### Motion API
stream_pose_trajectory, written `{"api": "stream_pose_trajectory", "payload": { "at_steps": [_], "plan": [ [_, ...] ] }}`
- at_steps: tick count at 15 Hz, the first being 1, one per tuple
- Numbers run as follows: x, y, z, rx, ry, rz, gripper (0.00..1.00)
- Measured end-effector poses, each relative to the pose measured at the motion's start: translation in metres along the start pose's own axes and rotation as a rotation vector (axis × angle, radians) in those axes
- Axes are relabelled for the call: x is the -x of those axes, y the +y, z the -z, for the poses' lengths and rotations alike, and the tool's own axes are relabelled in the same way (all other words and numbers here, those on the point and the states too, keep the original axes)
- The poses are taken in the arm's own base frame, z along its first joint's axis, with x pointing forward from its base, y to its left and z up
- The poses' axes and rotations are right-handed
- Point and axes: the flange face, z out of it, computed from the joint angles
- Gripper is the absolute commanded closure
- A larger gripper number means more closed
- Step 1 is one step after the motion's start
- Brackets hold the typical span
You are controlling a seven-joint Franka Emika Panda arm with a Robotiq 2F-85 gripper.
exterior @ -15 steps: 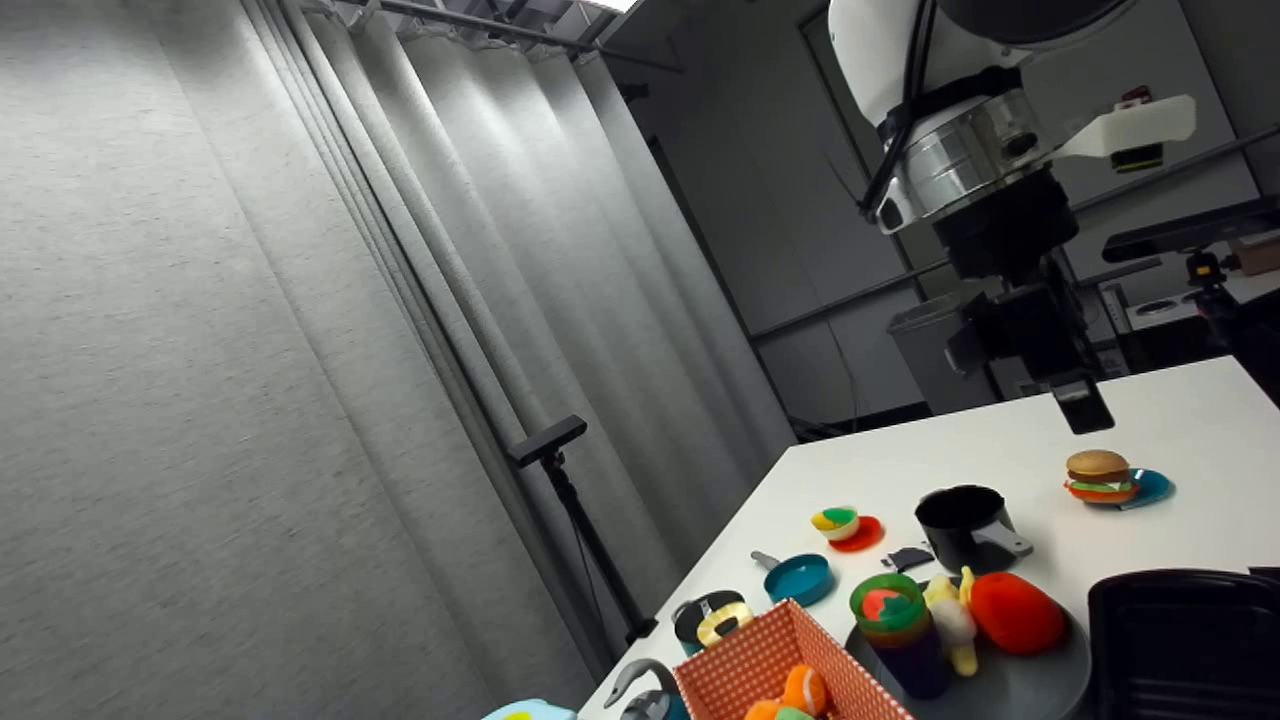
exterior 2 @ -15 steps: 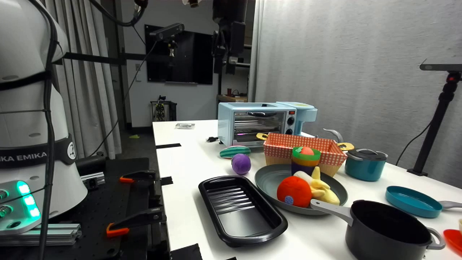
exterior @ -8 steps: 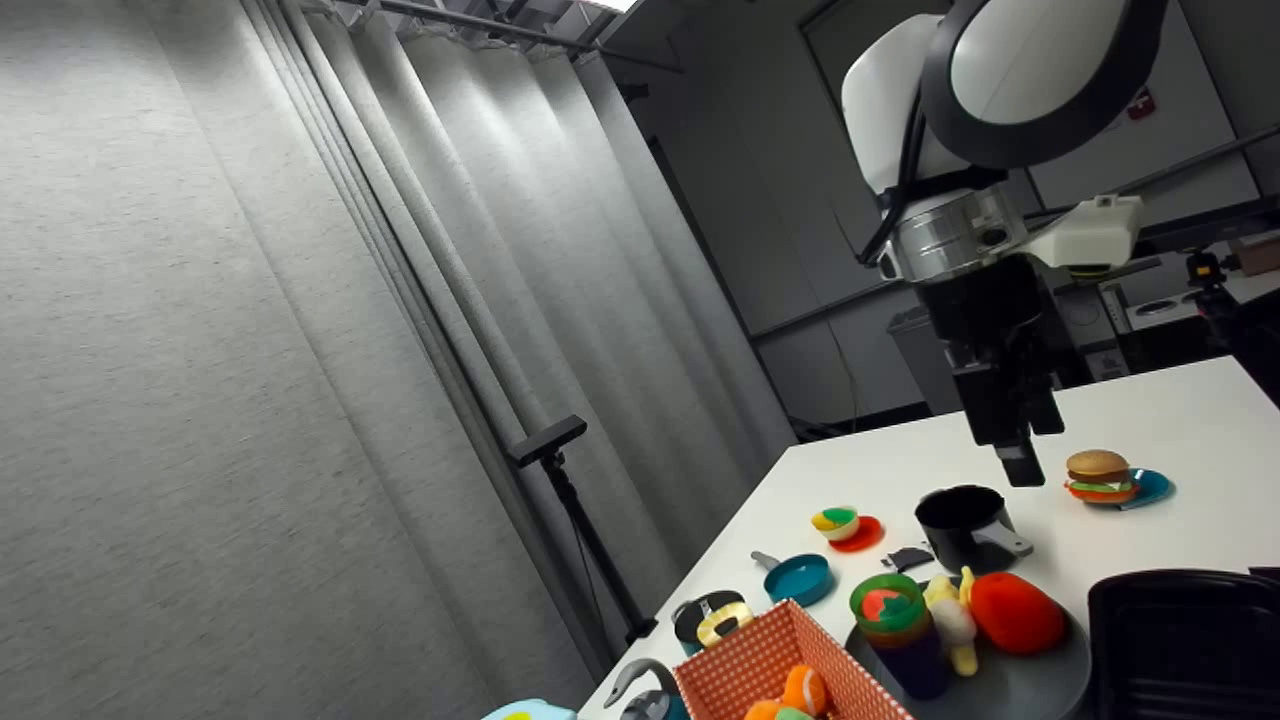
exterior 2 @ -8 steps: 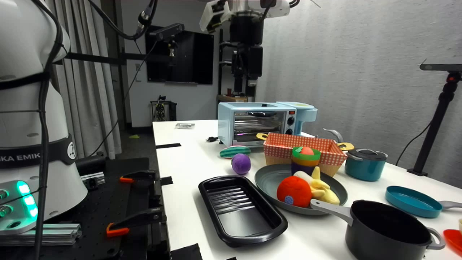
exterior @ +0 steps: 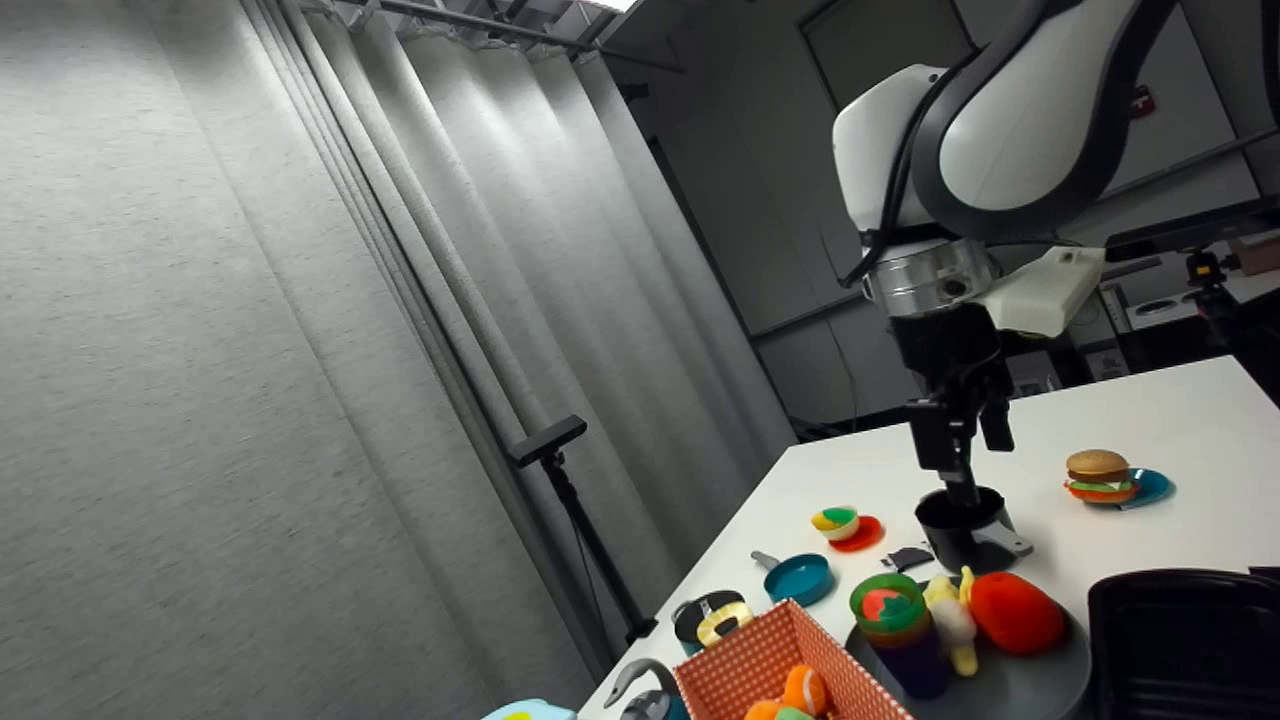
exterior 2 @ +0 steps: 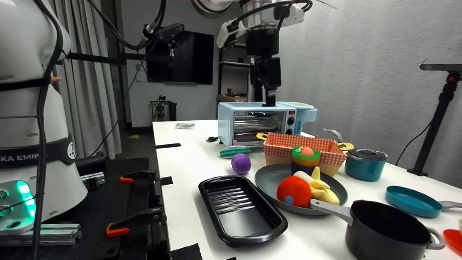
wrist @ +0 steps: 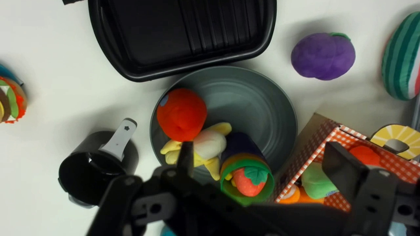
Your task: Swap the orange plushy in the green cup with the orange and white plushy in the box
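Note:
The orange plushy is a coral-orange strawberry with a green leaf (wrist: 246,186), inside the green cup (wrist: 241,162); it also shows in both exterior views (exterior: 880,603) (exterior 2: 306,150). The cup's green rim tops orange and dark purple sections, standing on a grey plate (wrist: 244,95). The orange and white plushy (wrist: 294,198) lies in the red-checkered box (exterior: 740,660), beside a light green plushy (wrist: 316,180); the box wall hides it in an exterior view (exterior 2: 305,142). My gripper (wrist: 262,149) is wide open and empty, above the table, its fingers seen either side of the cup.
The plate also holds a red round toy (wrist: 182,114) and a peeled banana toy (wrist: 210,142). A black pot (wrist: 98,167), a black baking tray (wrist: 183,36), a purple plushy (wrist: 323,55) and a watermelon plushy (exterior 2: 234,151) stand around. A light blue toaster oven (exterior 2: 258,122) stands behind the box.
The arm and open gripper have come down, moving left in an exterior view that shows the curtain large, and right in the view with the oven. The objects have not moved.

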Motion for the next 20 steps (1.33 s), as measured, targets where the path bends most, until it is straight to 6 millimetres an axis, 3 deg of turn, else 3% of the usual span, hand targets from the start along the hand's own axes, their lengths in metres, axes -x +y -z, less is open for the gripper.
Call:
{"api": "stream_pose_trajectory", "payload": {
  "at_steps": [10,20],
  "plan": [
    [-0.049,-0.013,-0.020,0.066,0.050,-0.019,0.00],
    [-0.098,-0.036,-0.059,0.094,0.038,-0.016,0.00]
  ]
}}
